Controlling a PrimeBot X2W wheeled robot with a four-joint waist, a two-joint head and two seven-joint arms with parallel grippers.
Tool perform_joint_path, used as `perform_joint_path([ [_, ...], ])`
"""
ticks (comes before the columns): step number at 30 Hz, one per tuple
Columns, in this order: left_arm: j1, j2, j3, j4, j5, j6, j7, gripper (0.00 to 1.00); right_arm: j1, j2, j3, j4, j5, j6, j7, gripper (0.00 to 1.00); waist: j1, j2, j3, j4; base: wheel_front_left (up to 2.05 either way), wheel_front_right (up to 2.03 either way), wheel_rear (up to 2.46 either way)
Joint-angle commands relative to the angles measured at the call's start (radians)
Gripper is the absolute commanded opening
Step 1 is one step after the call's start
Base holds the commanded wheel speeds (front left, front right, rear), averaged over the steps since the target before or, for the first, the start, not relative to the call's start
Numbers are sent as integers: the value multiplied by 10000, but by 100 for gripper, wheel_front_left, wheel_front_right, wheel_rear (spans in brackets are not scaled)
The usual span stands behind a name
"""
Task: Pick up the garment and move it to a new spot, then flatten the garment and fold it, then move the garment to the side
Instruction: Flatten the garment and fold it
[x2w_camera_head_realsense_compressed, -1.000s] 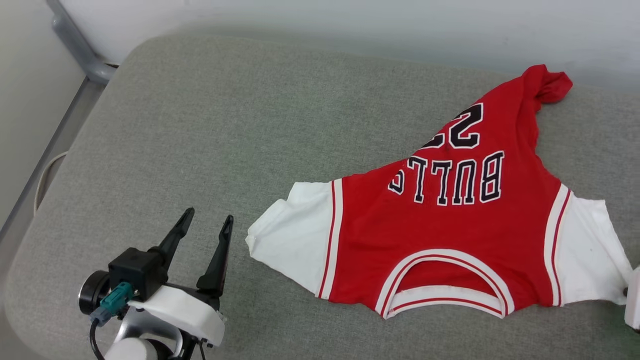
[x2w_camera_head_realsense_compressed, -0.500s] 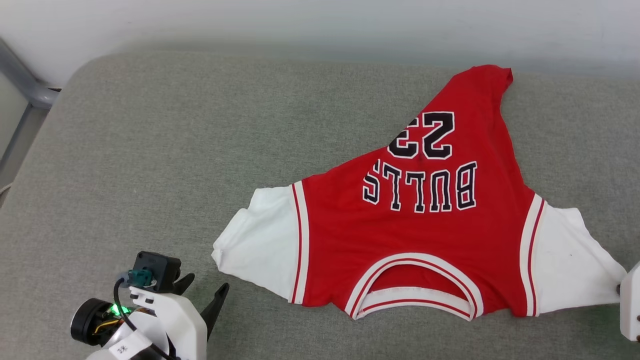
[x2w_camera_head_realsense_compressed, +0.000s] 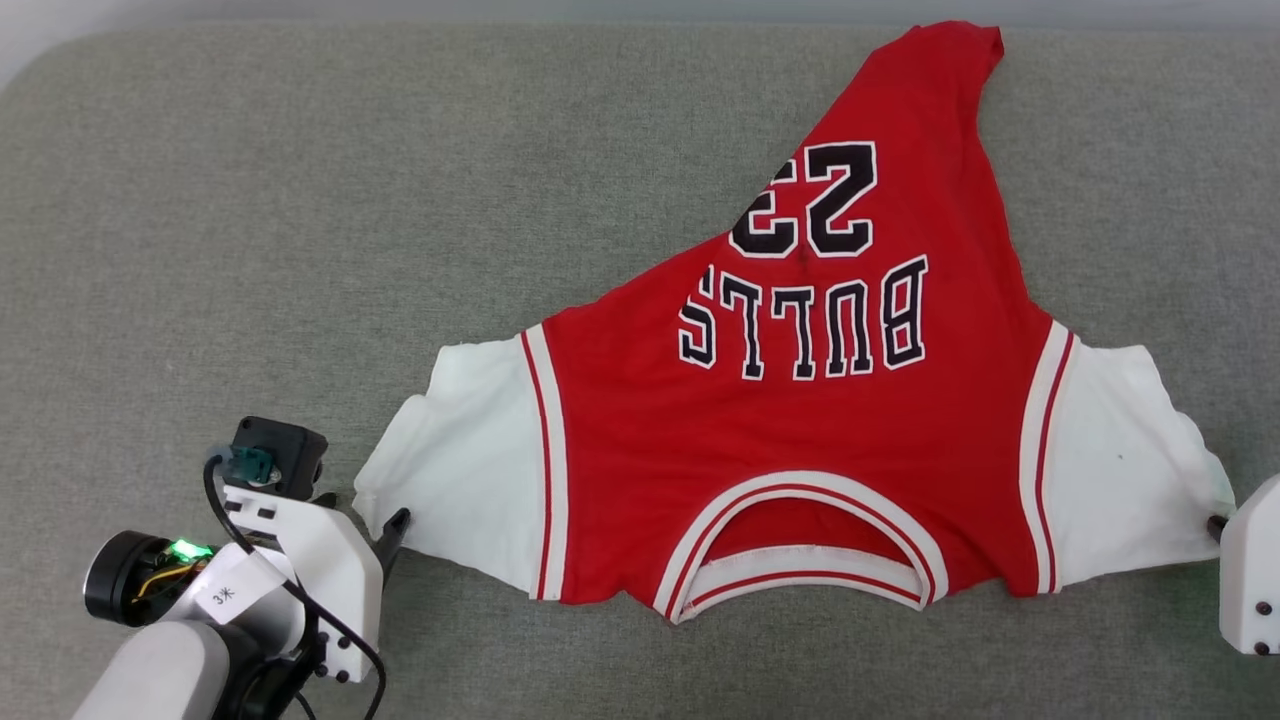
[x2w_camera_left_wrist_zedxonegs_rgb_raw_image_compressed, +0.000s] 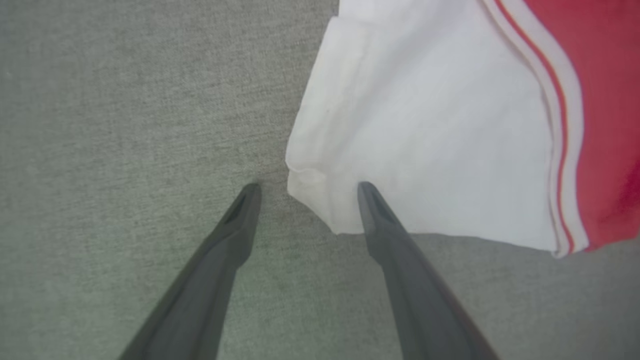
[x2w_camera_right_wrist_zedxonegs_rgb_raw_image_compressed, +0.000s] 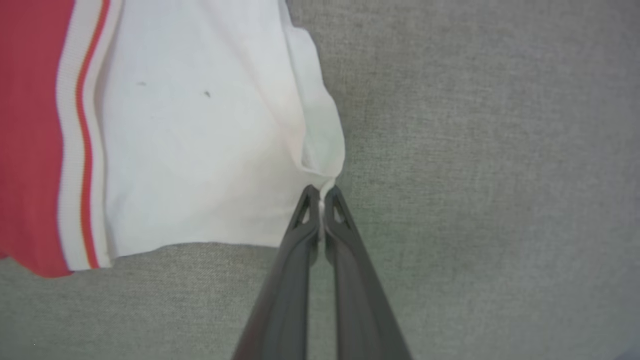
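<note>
The garment (x2w_camera_head_realsense_compressed: 800, 430), a red jersey with white sleeves, lies spread on the grey cushion (x2w_camera_head_realsense_compressed: 250, 250). Its collar is nearest me and its hem is drawn to a point at the far right. My left gripper (x2w_camera_head_realsense_compressed: 362, 508) points down at the left sleeve's near corner. In the left wrist view this gripper (x2w_camera_left_wrist_zedxonegs_rgb_raw_image_compressed: 308, 187) is open, one finger on the cushion and the other over the white sleeve (x2w_camera_left_wrist_zedxonegs_rgb_raw_image_compressed: 425, 135). My right gripper (x2w_camera_right_wrist_zedxonegs_rgb_raw_image_compressed: 322, 192) is shut on the outer corner of the right sleeve (x2w_camera_right_wrist_zedxonegs_rgb_raw_image_compressed: 200, 150), and its white housing (x2w_camera_head_realsense_compressed: 1250, 580) sits at the right edge.
The cushion's rounded far-left corner (x2w_camera_head_realsense_compressed: 40, 60) meets a pale wall at the top edge. Bare grey fabric stretches left of and beyond the jersey.
The camera has tilted down and shifted. My left gripper has turned downward and come up to the left sleeve's corner, now straddling it. The right gripper stays at the right sleeve.
</note>
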Motion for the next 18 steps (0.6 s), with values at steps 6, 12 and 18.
perform_joint_path([
  [6, -217, -130, -112, 397, -292, -16, 462, 100, -62, 12, 174, -357, -210, -11, 5, 0, -1, 0, 386, -166, 0, 0, 0],
  [12, -10, -281, -433, 787, -741, -258, 967, 0, -19, 46, 203, -436, -240, -11, 50, 0, -1, 0, 381, -118, 0, 0, 0],
  [18, 44, -159, -276, 347, -656, -176, 642, 0, -69, -4, 150, -350, -171, -11, -89, 0, -1, 0, 16, 17, 0, 0, 0],
])
